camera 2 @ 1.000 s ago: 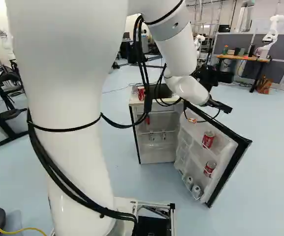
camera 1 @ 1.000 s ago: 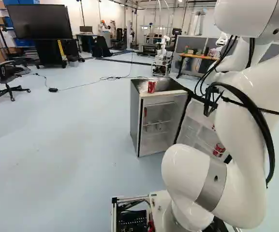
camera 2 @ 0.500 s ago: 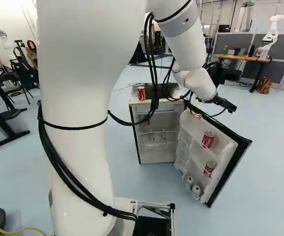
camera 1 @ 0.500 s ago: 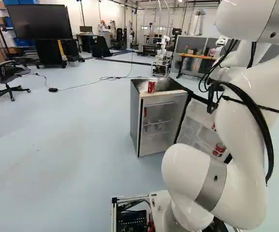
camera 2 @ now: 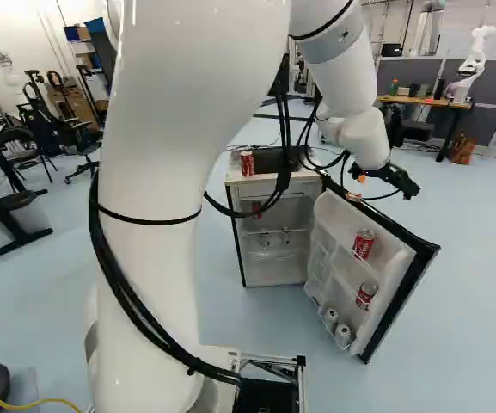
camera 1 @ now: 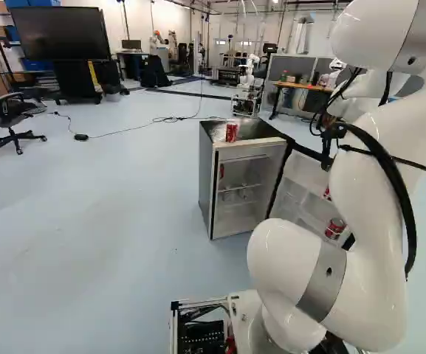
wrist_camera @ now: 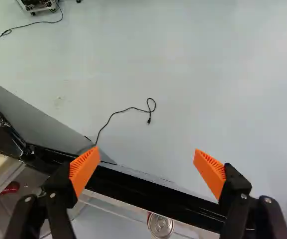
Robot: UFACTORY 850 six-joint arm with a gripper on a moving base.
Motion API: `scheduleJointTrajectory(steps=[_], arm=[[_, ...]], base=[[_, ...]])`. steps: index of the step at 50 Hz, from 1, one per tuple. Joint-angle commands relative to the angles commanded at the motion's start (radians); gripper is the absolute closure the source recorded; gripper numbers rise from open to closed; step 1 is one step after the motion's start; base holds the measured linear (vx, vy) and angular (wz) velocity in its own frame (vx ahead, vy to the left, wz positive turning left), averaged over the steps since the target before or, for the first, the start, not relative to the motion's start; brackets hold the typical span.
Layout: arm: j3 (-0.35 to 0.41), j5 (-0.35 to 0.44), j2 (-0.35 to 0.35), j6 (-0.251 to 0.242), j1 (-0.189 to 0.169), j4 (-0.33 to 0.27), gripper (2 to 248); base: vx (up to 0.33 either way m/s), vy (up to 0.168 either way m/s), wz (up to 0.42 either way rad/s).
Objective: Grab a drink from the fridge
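Note:
In the right base view my gripper hangs just above the top of the open fridge door. The wrist view shows the gripper open, its orange-padded fingers wide apart over the door's black edge, nothing between them. A can stands in the door, seen from above, nearer the gripper's body than the fingertips. On the door shelves are an upper red can, a lower red can and two pale cans at the bottom. Another red can stands on the fridge.
Beyond the door, a black cable lies on the floor. An orange-topped table stands far back, with another robot at its right end. An office chair is at the left of the left base view.
The arm has swung rightward in the right base view, and its wrist has shifted and turned above the door. The base, fridge, door and cans have stayed put.

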Motion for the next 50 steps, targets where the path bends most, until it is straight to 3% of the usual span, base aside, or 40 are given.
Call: scheduleJointTrajectory(steps=[50], arm=[[-0.288, -0.323, -0.214, 0.000, -0.045, 0.000, 3]], base=[[0.000, 0.000, 0.000]])
